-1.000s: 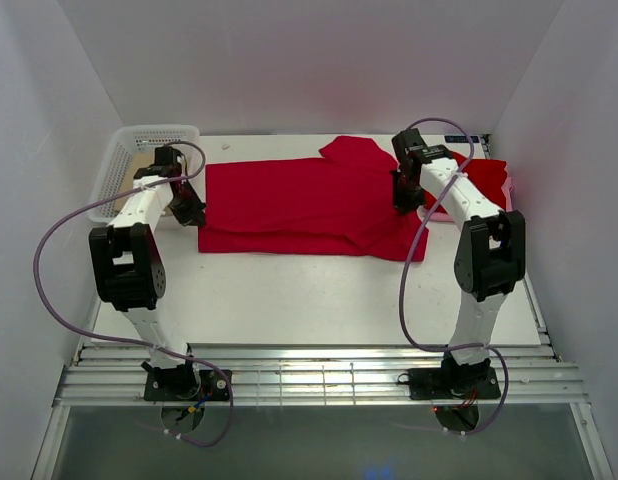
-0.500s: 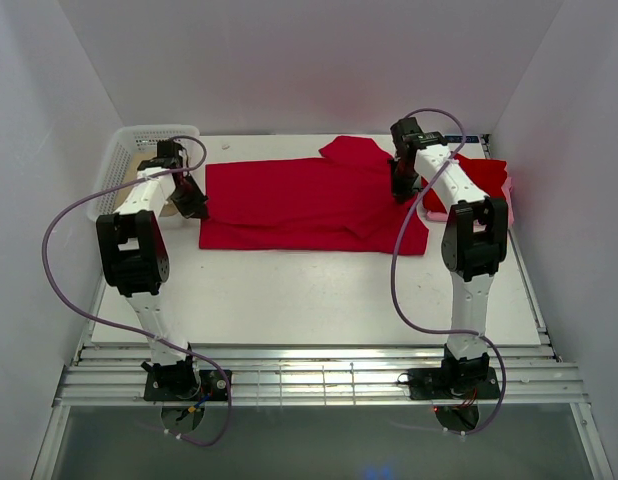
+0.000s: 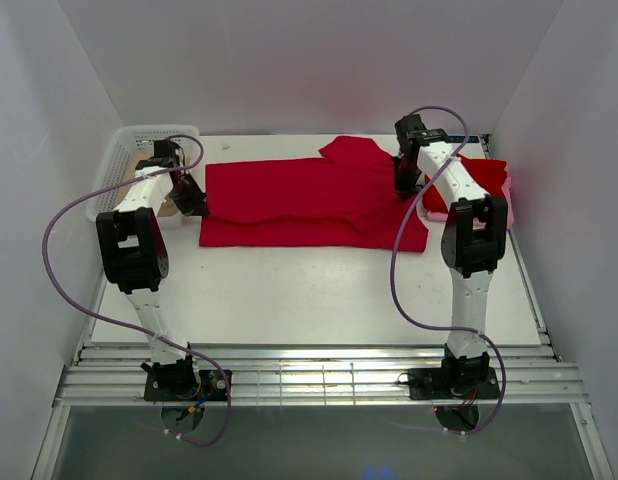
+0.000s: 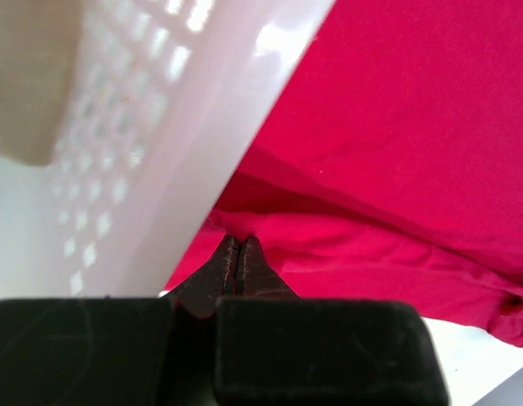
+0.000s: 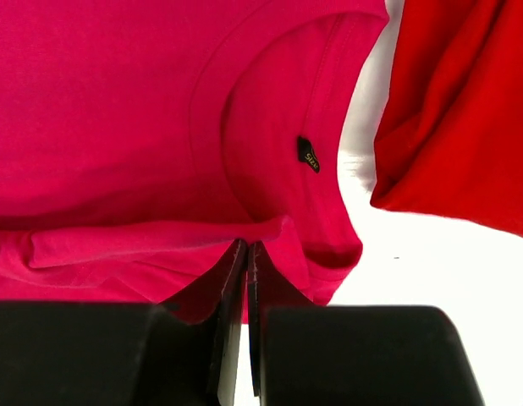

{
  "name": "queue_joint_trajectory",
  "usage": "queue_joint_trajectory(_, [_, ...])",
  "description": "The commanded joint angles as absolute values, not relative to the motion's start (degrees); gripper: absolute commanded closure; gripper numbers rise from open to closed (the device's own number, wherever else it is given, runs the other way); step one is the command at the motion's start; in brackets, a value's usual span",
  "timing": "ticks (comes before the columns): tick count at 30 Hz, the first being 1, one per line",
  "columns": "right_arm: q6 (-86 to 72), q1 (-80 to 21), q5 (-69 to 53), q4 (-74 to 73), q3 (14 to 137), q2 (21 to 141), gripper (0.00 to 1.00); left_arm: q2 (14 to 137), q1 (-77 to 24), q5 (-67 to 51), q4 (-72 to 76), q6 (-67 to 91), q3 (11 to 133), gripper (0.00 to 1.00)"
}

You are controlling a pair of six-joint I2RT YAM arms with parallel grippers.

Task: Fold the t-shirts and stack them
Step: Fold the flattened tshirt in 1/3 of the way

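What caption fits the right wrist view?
Right gripper shut on a folded edge of the red t-shirt; another red shirt lies alongside.

White left arm [image 3: 139, 200] and right arm [image 3: 441, 175], black joints [image 3: 132, 262], lilac cables [image 3: 45, 245] (matte black pincer fingers [image 4: 215, 283])

A white perforated basket [image 3: 117, 165], a tan sheet [image 4: 24, 76] at it, sits at the counter's [image 3: 289, 290] ten o'clock; a pale pink piece [image 3: 508, 193] lies at two o'clock.
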State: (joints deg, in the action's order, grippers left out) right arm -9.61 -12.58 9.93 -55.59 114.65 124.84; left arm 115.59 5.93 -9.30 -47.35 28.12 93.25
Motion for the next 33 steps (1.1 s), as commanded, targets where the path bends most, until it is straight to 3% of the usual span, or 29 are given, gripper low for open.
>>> queue_joint_trajectory(1, [-8.53, -12.13, 10.19, -55.38, 116.81, 126.91, 0.92, 116.89, 6.85, -10.46, -44.75, 28.3, 93.87, 1.0])
queue_joint_trajectory(5, [-9.4, -12.04, 10.55, -52.83, 116.81, 128.14, 0.92, 117.68, 6.77, -8.01, -43.42, 27.78, 92.81, 1.0])
queue_joint_trajectory(6, [-9.84, -11.87, 10.55, -51.69, 116.89, 128.32, 0.8, 117.77, 6.85, -6.95, -43.33, 27.51, 92.64, 0.97])
queue_joint_trajectory(8, [-10.37, -11.78, 10.81, -50.46, 116.9, 128.15, 0.7, 117.25, 6.85, -3.02, -43.07, 27.42, 92.55, 0.86])
queue_joint_trajectory(9, [-10.63, -11.78, 11.68, -48.36, 116.55, 127.62, 0.65, 116.81, 6.77, -1.42, -43.07, 27.6, 92.72, 0.77])
queue_joint_trajectory(10, [-10.63, -11.69, 12.3, -47.47, 116.63, 126.23, 0.63, 115.5, 6.77, -0.1, -42.89, 27.6, 92.9, 0.51])
queue_joint_trajectory(13, [-10.11, -11.69, 13.18, -45.1, 117.16, 122.63, 0.55, 112.6, 6.77, 7.54, -42.63, 28.39, 93.69, 0.14])
queue_joint_trajectory(19, [-9.93, -12.21, 1.87, -45.97, 112.6, 116.47, 0.53, 106.18, 6.24, 8.1, -41.93, 30.32, 94.05, 0.08])
queue_joint_trajectory(23, [-8.44, -16.68, -3.43, -41.5, 100.15, 113.12, 0.54, 105.12, 2.3, 4.49, -40.96, 31.46, 91.86, 0.23])
queue_joint_trajectory(24, [-8.35, -17.48, -4.04, -40.79, 98.63, 112.51, 0.54, 105.29, 0.02, 4.05, -40.35, 31.46, 91.24, 0.32])
queue_joint_trajectory(27, [-8.44, -19.77, -4.65, -39.82, 95.28, 112.85, 0.54, 105.9, -5.69, 2.9, -39.2, 31.64, 88.95, 0.41])
queue_joint_trajectory(29, [-8.61, -21.17, -4.75, -39.46, 94.66, 113.2, 0.54, 106.08, -8.07, 1.32, -38.06, 31.82, 87.03, 0.41])
queue_joint_trajectory(33, [-8.53, -22.59, -5.1, -39.98, 96.23, 115.13, 0.55, 106.26, -14.39, -2.19, -34.11, 32.69, 84.38, 0.28])
